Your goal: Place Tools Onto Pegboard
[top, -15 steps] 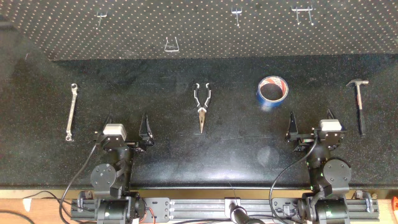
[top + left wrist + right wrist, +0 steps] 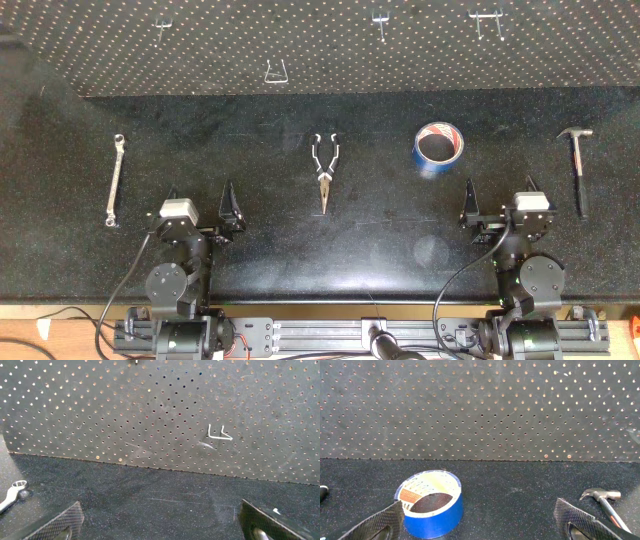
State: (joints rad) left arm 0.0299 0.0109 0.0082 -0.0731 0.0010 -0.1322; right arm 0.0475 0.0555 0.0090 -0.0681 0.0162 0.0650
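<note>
Four tools lie in a row on the black worktop: a wrench (image 2: 114,181) at the left, needle-nose pliers (image 2: 324,170) in the middle, a blue tape roll (image 2: 438,147) and a hammer (image 2: 577,165) at the right. The pegboard (image 2: 320,45) stands at the back with wire hooks (image 2: 276,72). My left gripper (image 2: 201,208) is open near the front, between wrench and pliers, holding nothing. My right gripper (image 2: 497,201) is open too, between tape and hammer. The right wrist view has the tape roll (image 2: 430,502) and the hammer head (image 2: 600,494); the left wrist view has the wrench end (image 2: 15,491) and a hook (image 2: 219,435).
More hooks hang high on the pegboard at the left (image 2: 162,27), centre (image 2: 379,20) and right (image 2: 486,20). The worktop's front edge (image 2: 320,298) runs just behind the arm bases. Bare black surface lies between the tools.
The left gripper has shifted slightly to the left. The tools and the right arm have not moved.
</note>
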